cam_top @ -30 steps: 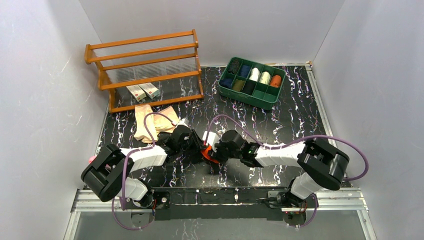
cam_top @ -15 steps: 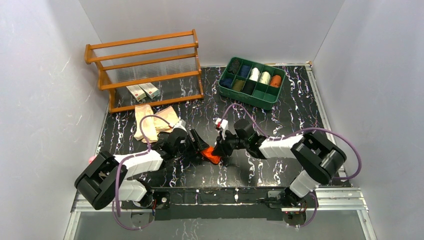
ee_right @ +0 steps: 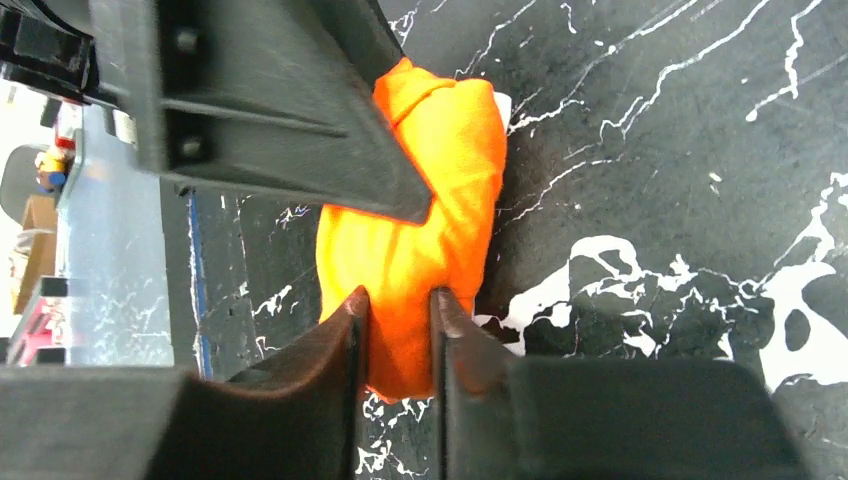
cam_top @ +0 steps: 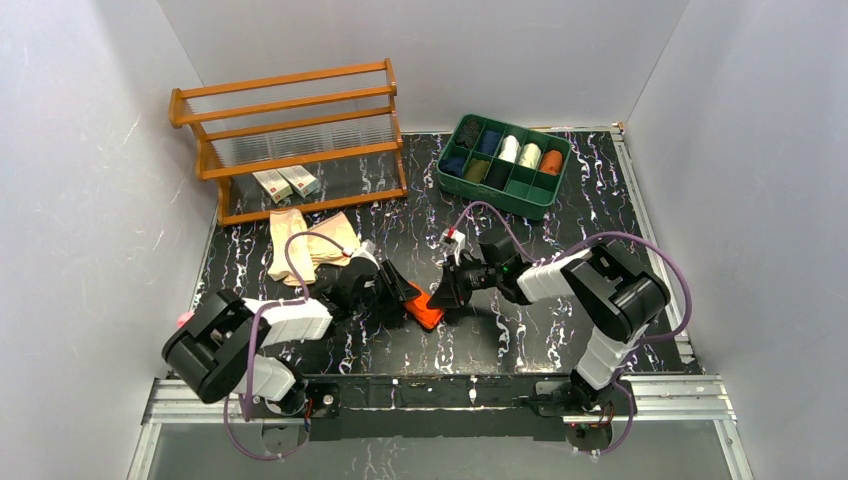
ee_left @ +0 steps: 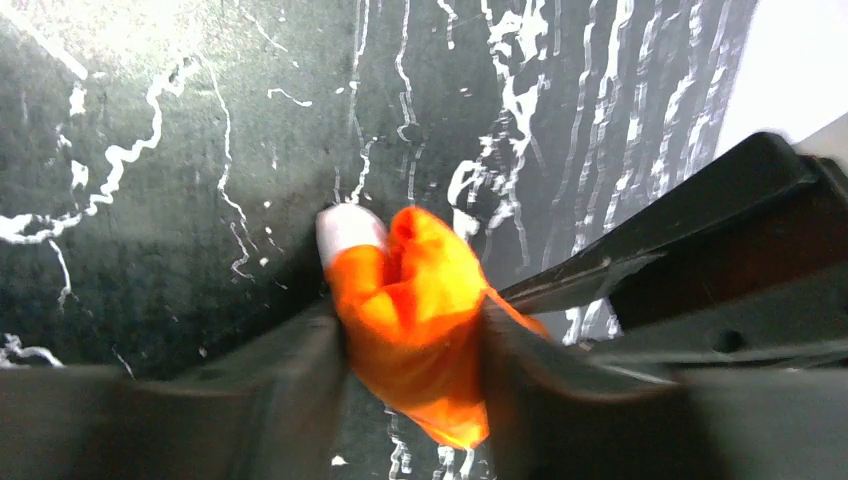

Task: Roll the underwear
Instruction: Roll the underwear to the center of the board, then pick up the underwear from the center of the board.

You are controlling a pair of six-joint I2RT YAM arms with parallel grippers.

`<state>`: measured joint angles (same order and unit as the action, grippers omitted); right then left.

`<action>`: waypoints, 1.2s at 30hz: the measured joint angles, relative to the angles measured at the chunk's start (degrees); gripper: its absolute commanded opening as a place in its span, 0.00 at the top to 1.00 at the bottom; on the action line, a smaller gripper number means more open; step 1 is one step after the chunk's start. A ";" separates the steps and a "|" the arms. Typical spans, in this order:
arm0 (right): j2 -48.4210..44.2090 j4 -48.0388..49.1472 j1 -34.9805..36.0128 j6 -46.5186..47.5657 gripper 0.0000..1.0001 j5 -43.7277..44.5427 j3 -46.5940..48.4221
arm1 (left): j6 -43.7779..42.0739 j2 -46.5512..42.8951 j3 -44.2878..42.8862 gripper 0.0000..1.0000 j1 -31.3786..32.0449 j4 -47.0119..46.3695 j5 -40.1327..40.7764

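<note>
A black worktop [cam_top: 560, 250] veined with white is enclosed by pale grey walls [cam_top: 90, 200]. A wooden rack [cam_top: 300, 158] is set at the far left, and two small white boxes [cam_top: 286, 183] are laid side by side on its lowest shelf. A green compartmented tray [cam_top: 490, 198] is placed at the far right. A white roll [cam_top: 510, 148], a cream roll [cam_top: 529, 156] and a dull orange roll [cam_top: 551, 161] are held in its back row, with darker rolls [cam_top: 498, 175] beside them. A metal rail [cam_top: 440, 395] is fixed along the near edge.

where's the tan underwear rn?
Top view, left side: the tan underwear lies just in front of the wooden rack, beyond the left gripper.
</note>
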<state>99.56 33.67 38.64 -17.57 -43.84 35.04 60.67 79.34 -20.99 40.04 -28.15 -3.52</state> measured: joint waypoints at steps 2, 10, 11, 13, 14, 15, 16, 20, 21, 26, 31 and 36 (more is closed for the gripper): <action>-0.24 -0.86 -0.10 -0.15 0.41 0.51 0.02 | -0.10 1.45 -0.54 0.81 0.16 -0.55 -0.07; -6.97 -14.77 0.35 4.23 0.23 7.39 1.98 | -0.45 3.70 -2.94 0.84 1.07 0.33 0.20; -7.76 -16.90 0.64 5.11 0.22 8.63 2.97 | -0.52 4.05 -3.46 0.84 1.20 0.75 0.32; -8.90 -20.97 1.70 6.96 0.21 11.93 5.58 | -0.68 4.61 -4.38 0.84 1.44 1.53 0.56; -9.28 -22.60 2.52 7.73 0.21 13.78 6.96 | -0.69 4.78 -4.67 0.84 1.51 1.77 0.65; -9.62 -23.93 3.48 8.49 0.20 15.73 8.19 | -0.69 4.88 -4.87 0.84 1.59 1.98 0.74; -9.89 -24.87 4.47 8.98 0.20 17.44 9.05 | -0.72 4.89 -4.99 0.84 1.66 2.18 0.84; -10.23 -27.58 8.83 10.48 0.19 24.26 10.30 | -0.67 4.87 -5.03 0.84 1.72 2.47 1.01; -10.06 -28.94 9.55 10.80 0.19 27.13 10.30 | -0.65 4.83 -5.05 0.84 1.73 2.60 1.05; -9.03 -30.16 14.29 10.98 0.19 31.82 10.30 | -0.55 4.47 -5.05 0.83 1.78 2.96 1.25; -6.22 -28.94 18.68 11.36 0.28 39.28 10.72 | -0.40 3.99 -5.05 0.83 1.83 3.76 1.67; -5.06 -27.27 21.83 11.90 0.61 47.74 10.72 | 0.02 3.54 -4.89 0.78 1.80 4.12 2.12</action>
<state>94.50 6.40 60.46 -5.67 3.89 45.76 60.70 82.88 -25.88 41.85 -24.03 -1.40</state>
